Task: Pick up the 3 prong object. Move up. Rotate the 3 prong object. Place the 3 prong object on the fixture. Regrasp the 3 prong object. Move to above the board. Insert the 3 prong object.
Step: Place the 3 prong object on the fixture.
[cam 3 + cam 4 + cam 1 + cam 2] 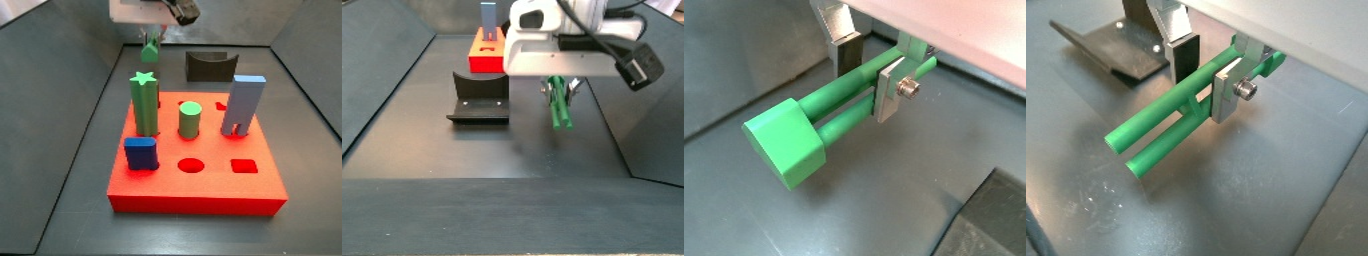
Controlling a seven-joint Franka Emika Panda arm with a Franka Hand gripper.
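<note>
The 3 prong object point(818, 115) is a green block with long slim rods, and my gripper point(869, 82) is shut on it near its middle. In both wrist views the silver fingers point(1229, 92) press its sides and it juts out away from them. In a side view it is held about level in the gripper point(556, 82), its near end point(564, 122) above the grey floor to the right of the dark fixture point(478, 100). The fixture point(1120, 50) also shows in a wrist view. The red board point(201, 190) lies in front of the fixture point(207, 66), with the gripper point(151, 38) beyond it.
On the board stand a green star-topped post point(144, 100), a short green cylinder point(191, 120), a tall grey-blue block point(243, 105) and a blue cube point(140, 152). A round hole point(191, 164) and a square hole point(243, 166) are open near its front. Dark walls ring the floor.
</note>
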